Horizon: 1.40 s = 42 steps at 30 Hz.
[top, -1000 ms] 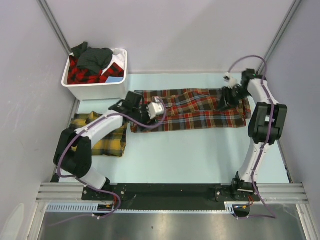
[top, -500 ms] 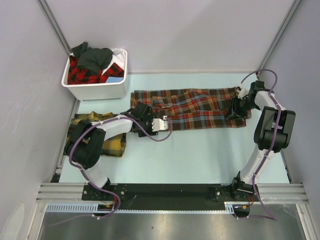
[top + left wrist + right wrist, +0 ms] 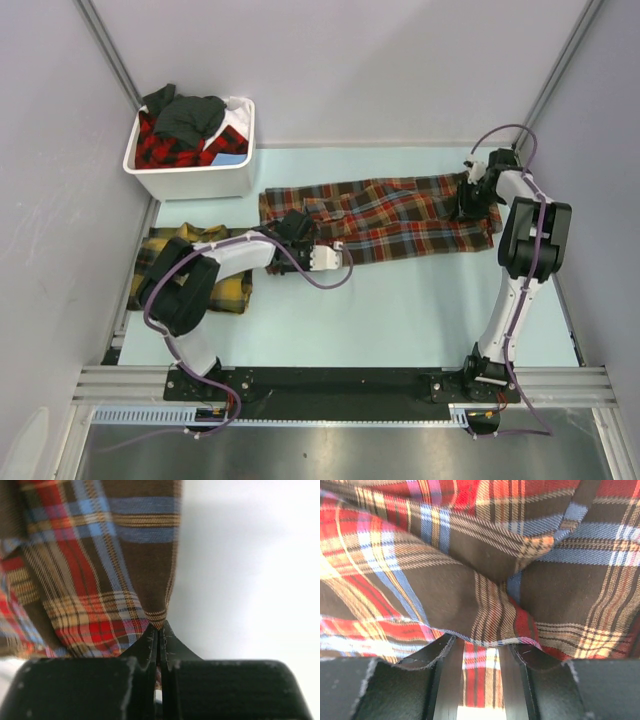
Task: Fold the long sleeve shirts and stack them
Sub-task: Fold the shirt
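A red-brown plaid flannel shirt with blue lines (image 3: 400, 215) lies stretched sideways across the far half of the pale blue-green table (image 3: 400, 310), running from just in front of the white plastic bin (image 3: 190, 182) almost to the right edge. Its surface is rumpled along the middle. The left gripper (image 3: 298, 230) sits low at the shirt's near left part. In the left wrist view its fingers (image 3: 150, 647) are pressed together with no gap, pinching a small peak of the shirt's edge (image 3: 100, 580), with bare table (image 3: 245, 580) to the right of that edge. The right gripper (image 3: 468, 203) is down on the shirt's far right end. In the right wrist view its jaws stand apart, the gripper (image 3: 482, 647) pushed into the plaid cloth (image 3: 470, 570). A hem lies across both fingertips (image 3: 437, 652) and a raised fold runs up between them, but whether they press on that fold cannot be told. A yellow-and-dark-green plaid shirt (image 3: 230, 285) lies folded at the table's left side, near the front of the bin and partly under the left arm, close to the red-brown shirt's left end; whether they touch cannot be told. The bin stands in the far left corner and holds a red-black plaid garment (image 3: 160, 150) with a dark grey garment (image 3: 190, 115) heaped on top, spilling over its rim.
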{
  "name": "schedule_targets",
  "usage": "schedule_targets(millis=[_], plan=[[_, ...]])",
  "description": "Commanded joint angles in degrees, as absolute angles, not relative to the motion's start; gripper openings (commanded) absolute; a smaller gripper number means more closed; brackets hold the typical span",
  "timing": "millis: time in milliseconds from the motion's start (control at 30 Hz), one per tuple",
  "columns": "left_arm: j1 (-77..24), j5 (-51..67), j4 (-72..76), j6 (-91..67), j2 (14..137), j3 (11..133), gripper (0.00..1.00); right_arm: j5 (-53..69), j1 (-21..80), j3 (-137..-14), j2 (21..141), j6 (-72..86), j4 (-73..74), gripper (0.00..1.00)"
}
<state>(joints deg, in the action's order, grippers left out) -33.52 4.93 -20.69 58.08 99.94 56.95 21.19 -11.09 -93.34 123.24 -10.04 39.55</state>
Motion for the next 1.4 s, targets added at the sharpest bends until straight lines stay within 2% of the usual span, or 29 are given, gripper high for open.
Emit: schedule_targets(millis=[0, 200, 300, 367, 400, 500, 667, 700, 900, 1133, 1267, 1367], plan=[[-42.34, 13.78, -38.63, 51.17, 98.44, 58.09, 0.00, 16.36, -8.88, -100.78, 127.79, -14.76, 35.95, 0.37], [-59.13, 23.54, -40.96, 38.16, 96.67, 60.98, 0.00, 17.74, -6.68, -109.68, 131.84, -18.19, 35.15, 0.38], [-61.52, 23.47, -41.74, 34.72, 100.01, 66.26, 0.22, 21.08, -6.77, -113.37, 129.12, -19.77, 39.10, 0.40], [-59.86, 25.30, -43.76, 36.12, 99.76, 68.37, 0.32, 23.89, -7.99, -113.82, 124.92, -20.04, 42.16, 0.41], [-58.81, 27.23, -44.55, 36.56, 99.15, 69.07, 0.42, 24.52, -8.35, -113.91, 123.24, -20.04, 43.41, 0.41], [-53.63, 34.87, -49.03, 36.74, 98.00, 75.73, 0.54, 27.50, -9.93, -113.30, 117.80, -18.21, 47.10, 0.46], [-40.10, 37.62, -51.24, 31.82, 102.03, 85.24, 0.58, 32.24, -13.18, -102.87, 111.80, -11.70, 48.86, 0.50], [-35.64, 37.18, -51.15, 30.08, 103.17, 87.52, 0.57, 32.60, -14.31, -100.57, 110.58, -10.82, 48.78, 0.50], [-23.31, 29.71, -50.19, 25.76, 113.19, 95.26, 0.56, 30.24, -19.24, -85.36, 109.95, -3.52, 42.19, 0.47], [-17.49, 27.95, -49.92, 23.38, 121.46, 96.42, 0.52, 26.72, -20.21, -84.10, 115.13, -0.88, 35.78, 0.44], [-16.61, 28.65, -49.48, 22.06, 123.31, 93.78, 0.55, 30.22, -20.21, -86.48, 120.74, 1.22, 34.02, 0.43], [-15.82, 31.11, -48.69, 20.92, 123.57, 90.80, 0.52, 32.16, -19.17, -88.84, 123.21, 1.23, 33.57, 0.37]])
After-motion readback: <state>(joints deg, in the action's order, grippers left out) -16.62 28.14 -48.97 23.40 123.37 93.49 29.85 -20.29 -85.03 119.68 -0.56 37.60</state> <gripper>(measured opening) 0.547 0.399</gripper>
